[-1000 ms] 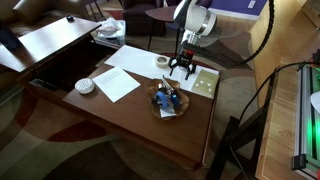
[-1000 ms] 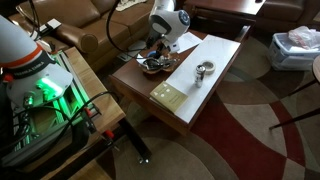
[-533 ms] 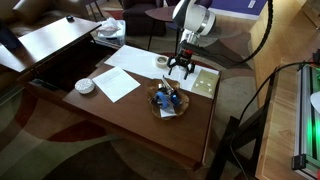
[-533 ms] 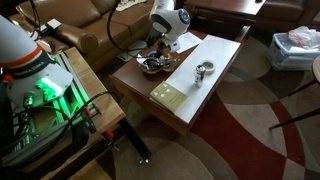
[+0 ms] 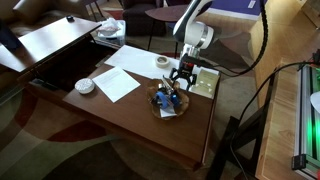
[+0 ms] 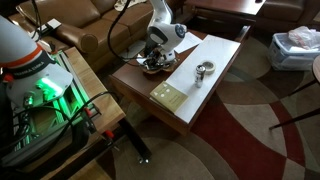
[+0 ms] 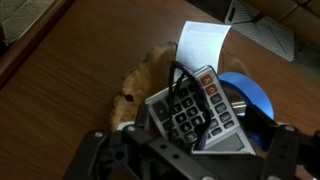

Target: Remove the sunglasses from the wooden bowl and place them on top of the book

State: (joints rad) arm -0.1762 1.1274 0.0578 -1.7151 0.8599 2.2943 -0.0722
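Note:
The wooden bowl [image 5: 167, 101] sits on the brown table and also shows in an exterior view [image 6: 151, 66] and in the wrist view [image 7: 138, 80]. It holds a grey calculator [image 7: 192, 108], a blue round item [image 7: 250, 95] and a white card. The sunglasses [image 7: 183, 86] show only as thin dark arms lying across the calculator. The pale yellow-green book [image 5: 205, 81] lies flat beside the bowl near the table edge [image 6: 168, 95]. My gripper [image 5: 181, 77] hangs just above the bowl [image 6: 158, 55], with its fingers open on either side of the calculator [image 7: 190, 160].
White sheets of paper [image 5: 120, 82] and a white round dish [image 5: 85, 86] lie on the table's other half. A small pale tape-like ring [image 5: 163, 62] sits near the far edge [image 6: 204, 70]. Sofas and a second table surround this one.
The arm has bent and the gripper has dropped from above the book side down toward the bowl. The bowl's contents and the book have not moved.

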